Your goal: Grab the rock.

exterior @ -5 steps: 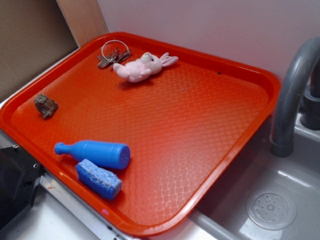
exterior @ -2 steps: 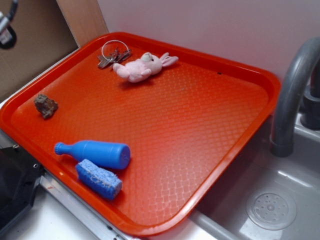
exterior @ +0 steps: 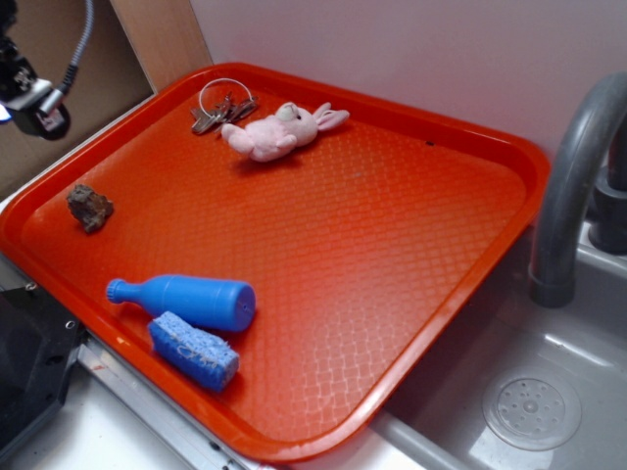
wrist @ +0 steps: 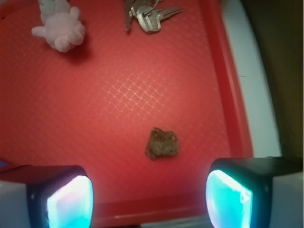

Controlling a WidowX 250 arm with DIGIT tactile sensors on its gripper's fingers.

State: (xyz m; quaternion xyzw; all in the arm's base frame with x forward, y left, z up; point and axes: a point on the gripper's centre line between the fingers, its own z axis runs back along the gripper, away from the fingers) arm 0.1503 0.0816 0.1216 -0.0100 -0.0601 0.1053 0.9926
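Rock [exterior: 89,208] sitting on the orange tray [exterior: 411,245], left side of the exterior frame, close to the tray's left rim, well apart from everything else; small, jagged, mottled brown-grey; in the wrist frame same rock [wrist: 162,143] a bit below centre, between the two fingers [wrist: 61,199] but further up the frame, not touching either; gripper [wrist: 147,202] spread wide, nothing held, pads glowing teal at the bottom corners of the wrist frame; in the exterior frame just a bit of the gripper [exterior: 37,106] poking in at the upper left with a grey cable curling up from it, hanging above and off the tray's left edge, fingers not really visible from there; bunch of keys [exterior: 220,106] on a ring at the top left of the tray, just beside the pink plush bunny [exterior: 276,131], lying on its side; blue bottle [exterior: 186,299] lying flat in the lower left part of the tray, blue sponge [exterior: 194,351] right below it, looks like touching; grey faucet [exterior: 573,186] and sink drain [exterior: 531,408] at the right edge and lower right; tray rim [wrist: 232,95] running down the right side of the wrist frame with a pale strip beyond it.
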